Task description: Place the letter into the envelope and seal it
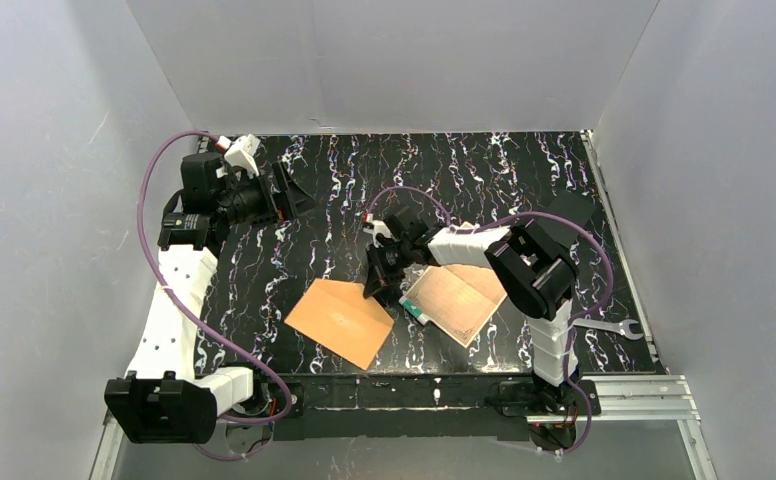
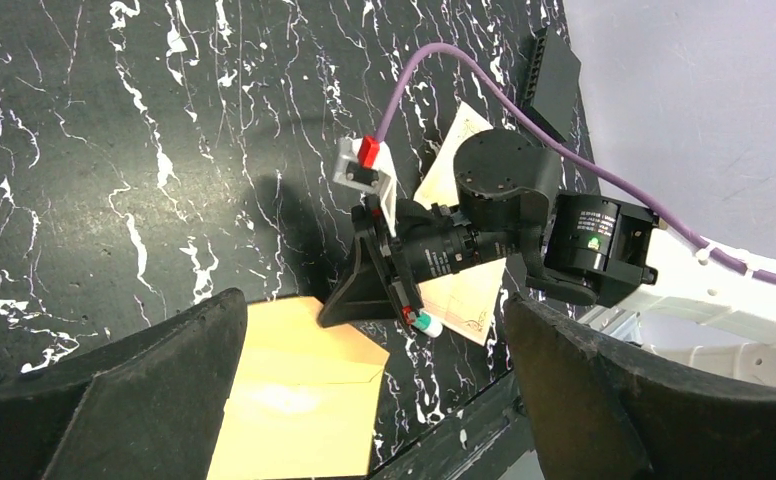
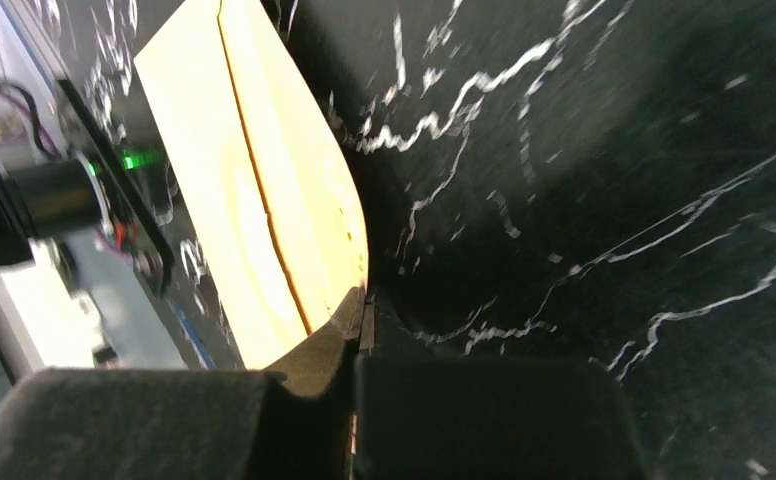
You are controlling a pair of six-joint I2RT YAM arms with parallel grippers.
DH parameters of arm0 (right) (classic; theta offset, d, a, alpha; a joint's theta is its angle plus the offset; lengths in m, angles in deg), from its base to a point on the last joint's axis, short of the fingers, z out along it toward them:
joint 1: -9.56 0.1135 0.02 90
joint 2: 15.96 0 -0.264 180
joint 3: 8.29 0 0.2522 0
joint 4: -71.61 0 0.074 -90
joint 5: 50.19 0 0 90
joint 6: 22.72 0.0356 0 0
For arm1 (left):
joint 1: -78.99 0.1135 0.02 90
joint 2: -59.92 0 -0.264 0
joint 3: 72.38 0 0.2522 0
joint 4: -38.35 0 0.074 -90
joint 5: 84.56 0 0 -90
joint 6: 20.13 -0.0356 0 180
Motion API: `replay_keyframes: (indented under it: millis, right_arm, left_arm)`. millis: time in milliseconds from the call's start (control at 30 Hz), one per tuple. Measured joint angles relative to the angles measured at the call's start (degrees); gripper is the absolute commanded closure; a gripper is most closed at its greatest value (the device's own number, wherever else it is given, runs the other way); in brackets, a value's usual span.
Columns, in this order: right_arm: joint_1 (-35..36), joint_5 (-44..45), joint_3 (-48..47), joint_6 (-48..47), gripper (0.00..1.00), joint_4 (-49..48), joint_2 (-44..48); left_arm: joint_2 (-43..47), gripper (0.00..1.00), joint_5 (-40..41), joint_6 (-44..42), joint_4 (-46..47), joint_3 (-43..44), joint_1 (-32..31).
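The orange-brown envelope (image 1: 339, 320) lies flat near the table's front edge, its flap side toward the right arm. My right gripper (image 1: 381, 287) reaches down to the envelope's upper right edge. In the right wrist view the gripper (image 3: 364, 312) is shut, and the envelope's (image 3: 244, 200) edge curls up into the closed jaws. The pale bordered letter (image 1: 456, 300) lies flat just right of the envelope, partly under the right arm. My left gripper (image 1: 289, 195) hangs raised at the far left, open with nothing in it. Its wrist view looks down on the envelope (image 2: 294, 400) and letter (image 2: 464, 295).
A small green-and-white cylinder (image 1: 416, 312) sits at the letter's near left corner. A wrench (image 1: 609, 326) lies at the right front edge. A flat black object (image 1: 574, 210) rests at the back right. Grey walls close in the table on three sides.
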Motion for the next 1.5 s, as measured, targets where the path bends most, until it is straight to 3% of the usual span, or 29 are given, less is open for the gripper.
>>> replay_keyframes:
  millis: [267, 400, 533, 667, 800, 1067, 1200, 1367, 1500]
  right_arm:
    - [-2.43, 10.82, 3.67, 14.19, 0.99, -14.56, 0.0]
    - [-2.95, 15.52, 3.63, 17.18, 0.57, -16.63, 0.02]
    - [-2.89, 18.62, 3.54, 18.36, 0.4, -16.17, 1.7]
    - [-3.41, 22.12, 3.54, 17.2, 0.38, -11.54, 6.97]
    - [-7.28, 24.74, 3.54, 16.06, 0.37, -3.28, 14.99]
    - [-26.34, 38.12, 10.71, 17.64, 0.3, 20.2, 33.46]
    - [-31.19, 43.12, 15.45, 17.94, 0.29, 28.94, 37.55]
    - [-36.37, 43.74, 21.51, 16.55, 0.3, 30.05, 39.17]
    - [-41.46, 39.85, 28.52, 14.95, 0.32, 23.19, 41.77]
  left_arm:
    - [-0.9, 0.01, 3.45, 1.14, -0.09, 0.0, 0.0]
    - [-2.12, 0.01, 7.76, 2.01, -0.33, 0.0, 0.0]
    - [-2.99, 0.01, 13.25, 2.73, -0.26, -0.07, 0.0]
    - [-3.76, 0.01, 16.35, 3.28, 0.98, -1.44, 0.0]
    - [-8.31, 0.01, 13.88, 2.8, 1.46, -1.4, 0.02]
    - [-19.1, 0.02, 6.34, 4.66, 3.54, -2.69, -2.73]
    - [-21.38, 0.04, 3.82, 5.68, 5.68, -2.62, -4.61]
    - [-25.33, 0.04, 1.92, 6.58, 7.02, -0.94, -5.31]
    - [-27.21, 0.04, 0.85, 7.56, 7.65, 0.2, -5.6]
